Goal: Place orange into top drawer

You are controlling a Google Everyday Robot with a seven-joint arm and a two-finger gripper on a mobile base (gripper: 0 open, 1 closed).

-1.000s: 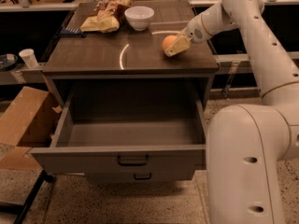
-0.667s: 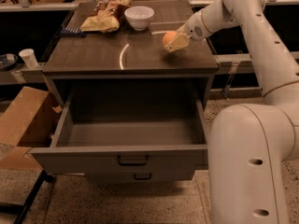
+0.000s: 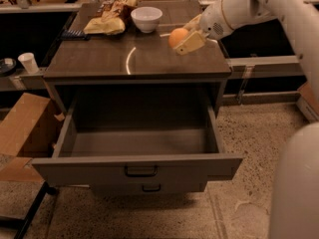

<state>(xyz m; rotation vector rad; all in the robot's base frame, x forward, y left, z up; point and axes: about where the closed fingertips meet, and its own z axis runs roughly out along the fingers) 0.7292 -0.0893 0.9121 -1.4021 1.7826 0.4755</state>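
The pincer (image 3: 182, 38), at the end of the white robot arm (image 3: 234, 9), is closed around the small, smooth, round orange fruit (image 3: 176, 36). Its pale yellow fingers (image 3: 192, 43) clamp the fruit from opposite sides, which keeps the ball-shaped body from rolling out.

The orange appears to be held well clear of the dark brown surface (image 3: 149, 59), above its right front part. Judged purpose: transport clearance, so that the fruit does not drag on the surface.

The wide grey-brown top drawer (image 3: 134, 166) stands pulled out, below and in front of the pincer. Its cavity is exposed and nothing is seen inside, so it is ready to receive the fruit. Its dark bar handle (image 3: 141, 171) sits at the centre of the front panel.

The white round bowl (image 3: 146, 18) stands to the left of the pincer and slightly behind it, apart from it. The crumpled yellow snack bag (image 3: 112, 21) lies further left.

Orange appearance: uniform bright orange skin, no visible blemish, a bit smaller than the bowl
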